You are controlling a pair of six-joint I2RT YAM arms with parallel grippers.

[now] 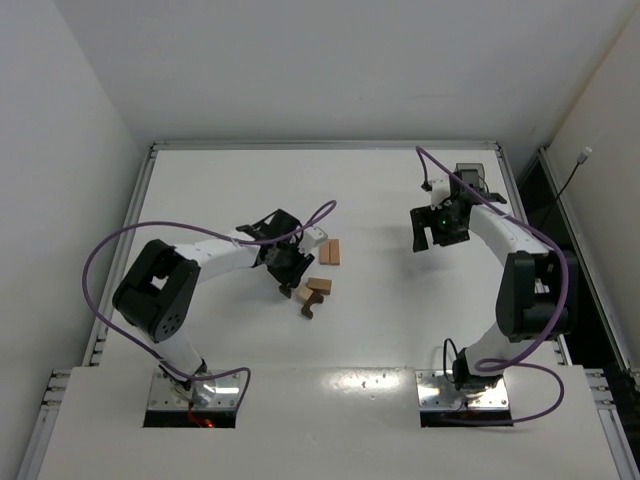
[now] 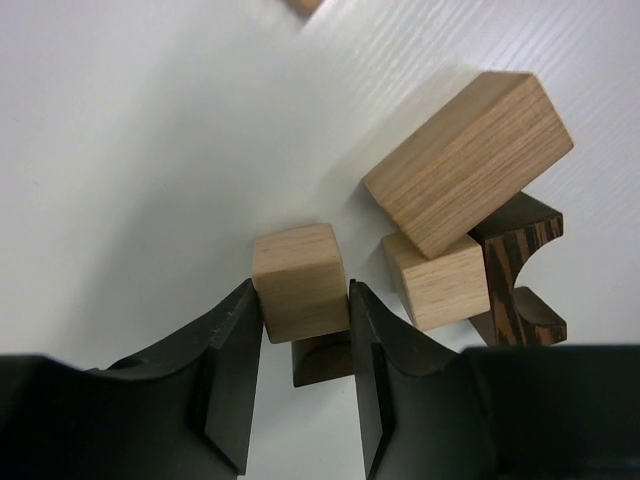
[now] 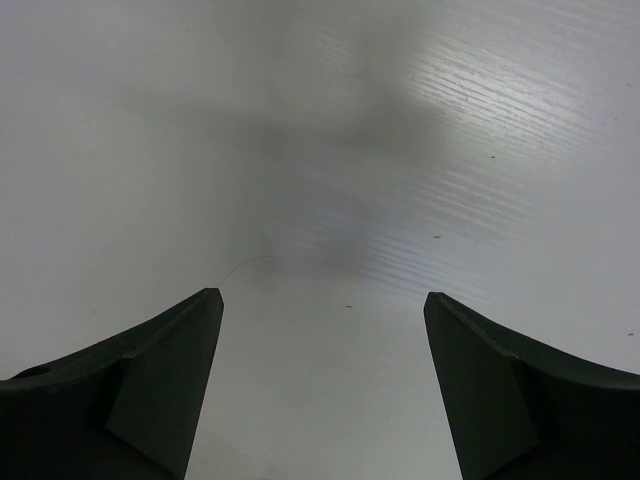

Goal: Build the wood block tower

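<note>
In the left wrist view my left gripper (image 2: 300,296) is shut on a small light tan cube (image 2: 298,275), one finger on each side. A dark brown piece (image 2: 322,362) shows just below the cube, between the fingers. To the right a long tan cuboid (image 2: 468,160) leans on a second tan cube (image 2: 440,285), with a dark brown arch piece (image 2: 520,275) behind them. In the top view the left gripper (image 1: 297,287) is at this cluster (image 1: 318,288), with a dark piece (image 1: 308,309) in front. No stacked tower shows. My right gripper (image 1: 432,234) is open and empty over bare table.
Two tan cuboids (image 1: 330,252) lie side by side just behind the cluster; one corner shows at the top of the left wrist view (image 2: 305,5). A grey object (image 1: 470,177) sits at the back right behind the right arm. The table edge rail (image 1: 325,146) runs along the back.
</note>
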